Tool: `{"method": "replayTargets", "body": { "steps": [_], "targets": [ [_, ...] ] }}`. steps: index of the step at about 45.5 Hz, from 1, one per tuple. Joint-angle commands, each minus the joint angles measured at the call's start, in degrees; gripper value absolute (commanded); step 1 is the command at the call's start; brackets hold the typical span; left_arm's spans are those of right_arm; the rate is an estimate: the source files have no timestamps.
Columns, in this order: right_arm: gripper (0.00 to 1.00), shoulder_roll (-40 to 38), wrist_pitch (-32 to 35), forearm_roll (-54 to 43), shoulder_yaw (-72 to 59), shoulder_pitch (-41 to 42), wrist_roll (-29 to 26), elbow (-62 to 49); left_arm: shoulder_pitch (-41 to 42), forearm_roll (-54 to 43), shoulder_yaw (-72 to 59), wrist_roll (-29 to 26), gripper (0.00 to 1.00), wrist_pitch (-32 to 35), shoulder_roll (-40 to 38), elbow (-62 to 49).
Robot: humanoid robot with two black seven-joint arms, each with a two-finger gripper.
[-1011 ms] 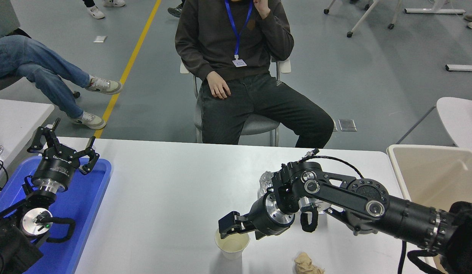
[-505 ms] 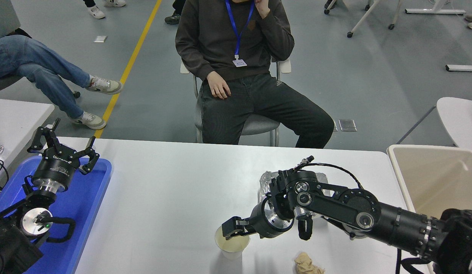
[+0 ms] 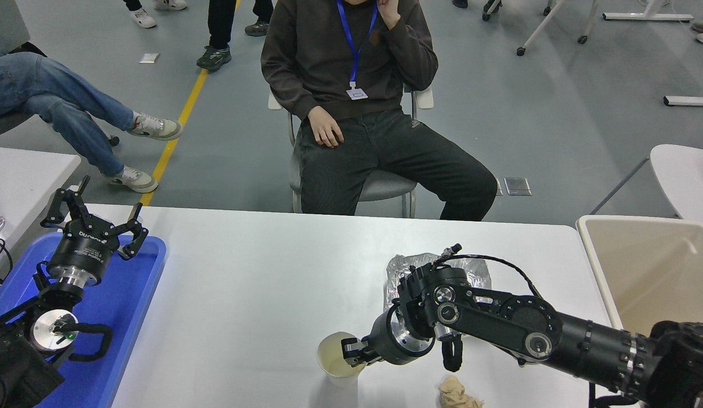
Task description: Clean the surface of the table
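The white table surface [image 3: 243, 272] carries a white paper cup [image 3: 333, 354] near the front edge, a crumpled brown paper wad [image 3: 456, 392] to its right, and a crumpled silver foil wrapper [image 3: 402, 269] behind my right arm. My right gripper [image 3: 353, 348] is low at the cup's right rim, with one finger inside the cup, and is shut on the rim. My left gripper [image 3: 93, 218] is parked open over the blue tray [image 3: 130, 306] at the lower left.
A beige bin [image 3: 646, 266] stands off the table's right end. A person sits on a chair [image 3: 351, 85] at the far side. Another person's legs [image 3: 62, 107] show at upper left. A smaller white table [image 3: 22, 175] stands at left.
My right gripper has come down from above the cup to its right rim and narrowed onto it. The arm dropped lower, uncovering more of the foil. The cup shifted slightly left.
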Motion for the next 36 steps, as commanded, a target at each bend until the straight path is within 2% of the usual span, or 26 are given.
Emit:
{"method": "replayTargets", "body": {
  "steps": [1, 12, 31, 36],
  "targets": [
    [0.0, -0.51, 0.22, -0.24, 0.41, 0.39, 0.13, 1.11, 0.0, -0.01, 0.0, 0.0, 1.0, 0.0, 0.0, 0.0],
    [0.0, -4.55, 2.15, 2.21, 0.23, 6.27, -0.57, 3.22, 0.0, -0.01, 0.0, 0.0, 1.0, 0.0, 0.0, 0.0],
    [0.0, -21.15, 6.9, 10.65, -5.03, 18.31, -1.54, 11.92, 0.0, 0.08, 0.0, 0.0, 1.0, 0.0, 0.0, 0.0],
    [0.0, -25.29, 9.01, 11.1, -6.01, 19.11, -1.45, 12.1, 0.0, -0.01, 0.0, 0.0, 1.0, 0.0, 0.0, 0.0]
  ]
}}
